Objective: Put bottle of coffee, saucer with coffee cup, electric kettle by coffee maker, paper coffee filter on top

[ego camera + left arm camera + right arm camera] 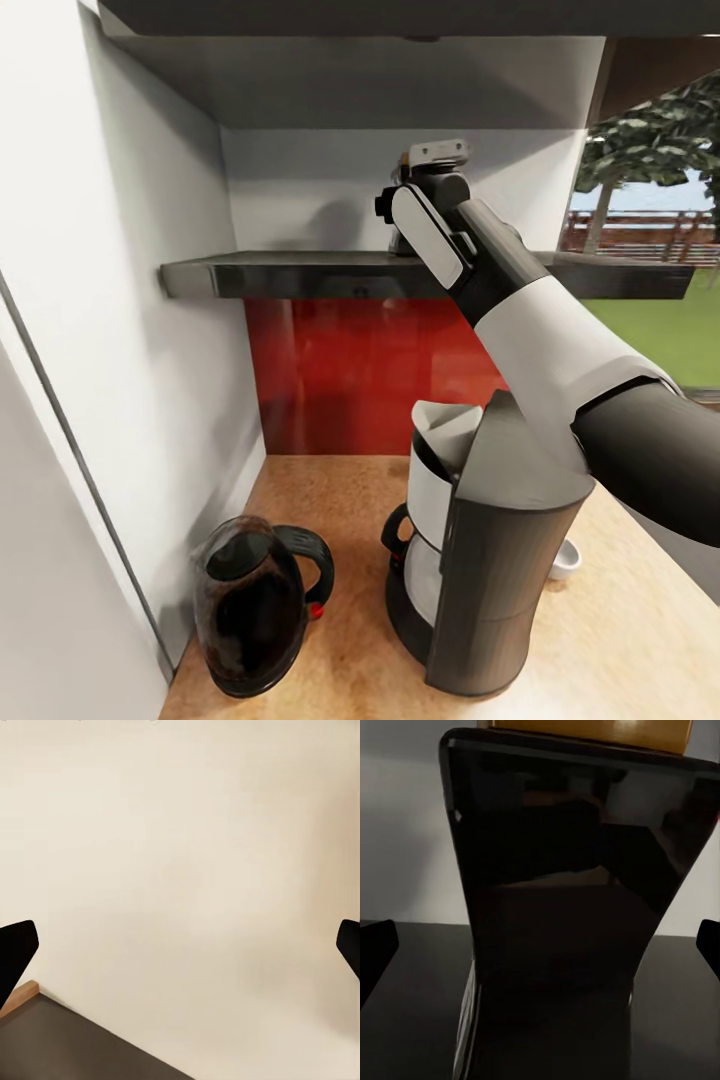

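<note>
With right hand (420, 190) up at kitchen shelf (290, 273), fingers spread either side of bottle of coffee (570, 907); left hand (180, 945) spread too.

Shelf niche: I see the kitchen shelf (300, 275) boxed in by the left side wall (110, 250) and a thicker board (400, 15) overhead.
On the shelf: the bottle of coffee (570, 907) stands between my right pincer (540, 945) fingertips, bare shelf either side.
Table below: coffee maker (500, 560) rises under my right arm; electric kettle (255, 605) sits by the wall, with a gap between them.
Left pincer (180, 949): faces a plain wall, nothing between the fingertips.
</note>
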Robot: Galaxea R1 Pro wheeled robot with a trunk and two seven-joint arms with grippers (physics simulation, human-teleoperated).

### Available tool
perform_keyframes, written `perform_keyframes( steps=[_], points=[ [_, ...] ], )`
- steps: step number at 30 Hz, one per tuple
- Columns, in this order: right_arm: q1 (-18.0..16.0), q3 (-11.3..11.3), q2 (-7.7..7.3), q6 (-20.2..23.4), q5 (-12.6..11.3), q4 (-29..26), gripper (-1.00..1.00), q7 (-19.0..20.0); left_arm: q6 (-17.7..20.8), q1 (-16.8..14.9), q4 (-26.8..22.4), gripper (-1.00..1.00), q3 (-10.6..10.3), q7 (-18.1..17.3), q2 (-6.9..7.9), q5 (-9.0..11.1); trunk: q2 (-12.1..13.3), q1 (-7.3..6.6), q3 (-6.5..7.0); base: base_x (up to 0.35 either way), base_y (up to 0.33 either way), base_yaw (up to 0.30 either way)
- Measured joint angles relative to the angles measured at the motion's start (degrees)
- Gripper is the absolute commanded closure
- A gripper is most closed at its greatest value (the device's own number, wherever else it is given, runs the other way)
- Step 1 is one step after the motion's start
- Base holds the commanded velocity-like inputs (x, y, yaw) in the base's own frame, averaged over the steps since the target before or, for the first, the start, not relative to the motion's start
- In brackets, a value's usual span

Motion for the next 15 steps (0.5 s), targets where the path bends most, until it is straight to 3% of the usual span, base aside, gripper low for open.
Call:
perform_keyframes(
  steps=[15],
  points=[
    [0.0,0.0,0.00,0.0,0.1,0.0,-1.00,0.0,0.0,0.0,0.0,-1.00,0.0,0.0,0.00,0.0,0.0,0.00,0.00,0.044,-0.002,0.000]
  ],
)
